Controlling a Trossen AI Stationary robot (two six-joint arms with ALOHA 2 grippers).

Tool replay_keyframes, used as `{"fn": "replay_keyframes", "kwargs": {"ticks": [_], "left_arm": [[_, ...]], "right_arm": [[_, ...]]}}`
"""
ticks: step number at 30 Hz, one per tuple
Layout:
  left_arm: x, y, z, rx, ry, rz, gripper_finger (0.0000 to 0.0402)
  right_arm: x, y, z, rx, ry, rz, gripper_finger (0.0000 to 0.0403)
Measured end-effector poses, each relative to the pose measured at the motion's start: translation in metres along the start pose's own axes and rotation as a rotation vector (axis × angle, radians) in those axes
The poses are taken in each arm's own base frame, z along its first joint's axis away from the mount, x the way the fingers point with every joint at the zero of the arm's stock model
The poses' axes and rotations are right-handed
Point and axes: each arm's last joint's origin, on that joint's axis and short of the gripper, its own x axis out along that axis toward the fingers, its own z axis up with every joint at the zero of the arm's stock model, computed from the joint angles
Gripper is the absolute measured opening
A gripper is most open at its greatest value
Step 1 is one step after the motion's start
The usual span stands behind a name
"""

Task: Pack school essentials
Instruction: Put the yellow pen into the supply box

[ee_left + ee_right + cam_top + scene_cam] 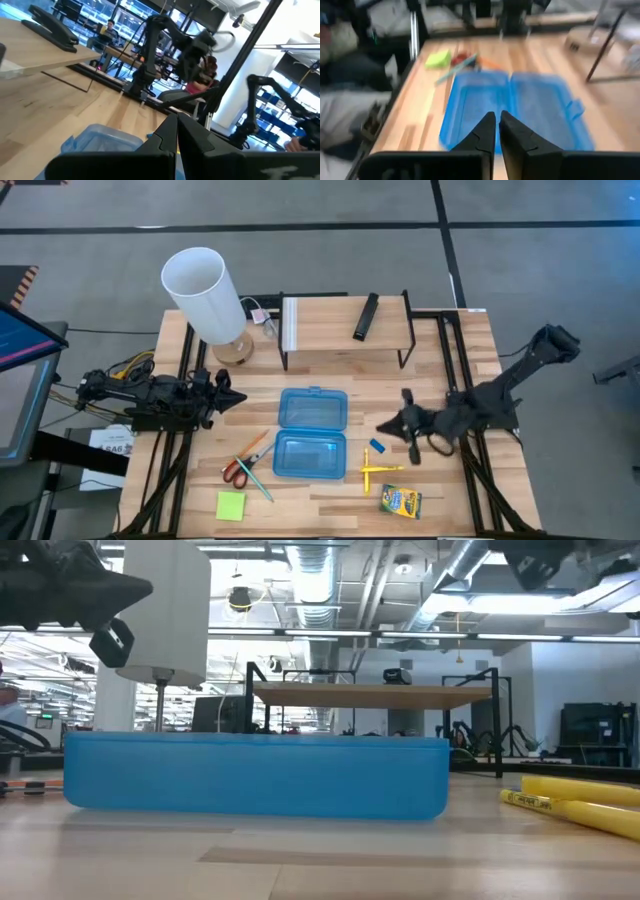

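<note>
The right gripper (385,427), fingers slightly open and empty, hovers just beside the small blue eraser (376,446), nearer than the left.

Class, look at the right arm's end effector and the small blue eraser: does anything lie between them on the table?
Nothing visible does. The right end effector hangs just beside the eraser, with only bare table between them. The open blue case lies on its other side, out of the way.
</note>
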Motion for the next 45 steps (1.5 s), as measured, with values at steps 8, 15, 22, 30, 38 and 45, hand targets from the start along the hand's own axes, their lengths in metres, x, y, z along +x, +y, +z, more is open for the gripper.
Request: {"fn": "replay_keyframes", "kwargs": {"ticks": [8,15,22,30,38,45], "left_arm": [[0.0,0.001,0.001,0.0,-0.018,0.034,0.0],[0.0,0.001,0.001,0.001,-0.018,0.034,0.0],[0.0,0.001,0.0,0.002,-0.015,0.035,0.0],[0.0,0.001,0.0,0.003,-0.008,0.034,0.0],[0.0,0.001,0.0,0.003,-0.008,0.034,0.0],[0.0,0.001,0.001,0.001,-0.019,0.033,0.0]], "right_arm": [[0.039,0.034,-0.03,0.046,0.254,-0.024,0.0114],[0.071,0.053,-0.053,0.075,0.439,-0.02,0.017],[0.091,0.061,-0.071,0.032,0.609,-0.088,0.0168],[0.107,0.059,-0.092,0.09,0.762,-0.085,0.0169],[0.113,0.056,-0.1,0.098,0.799,-0.117,0.0141],[0.103,0.053,-0.089,0.1,0.794,-0.106,0.0053]]}}
